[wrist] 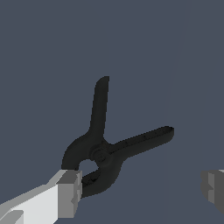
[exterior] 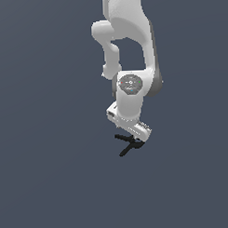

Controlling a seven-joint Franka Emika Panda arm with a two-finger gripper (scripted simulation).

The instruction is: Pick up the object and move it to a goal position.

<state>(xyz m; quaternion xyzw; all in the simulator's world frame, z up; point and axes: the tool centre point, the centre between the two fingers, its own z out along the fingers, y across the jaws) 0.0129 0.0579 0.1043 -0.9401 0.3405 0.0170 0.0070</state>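
The Panda arm [exterior: 130,50] hangs down over the plain dark grey floor [exterior: 43,160], wrist bent toward the clamp. Its gripper [wrist: 142,188] is spread wide, one finger [wrist: 65,192] right against the jaw end of the black spring clamp [wrist: 107,144], the other finger [wrist: 213,186] well apart. The clamp lies on the floor beneath the hand, handles splayed outward.

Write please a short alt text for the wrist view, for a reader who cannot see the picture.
A small black spring clamp lies on a plain dark grey surface, its two thin handles splayed apart. The open gripper hangs over it: one grey fingertip overlaps the clamp's rounded body in the picture, and the other fingertip stands well clear at the frame's edge.
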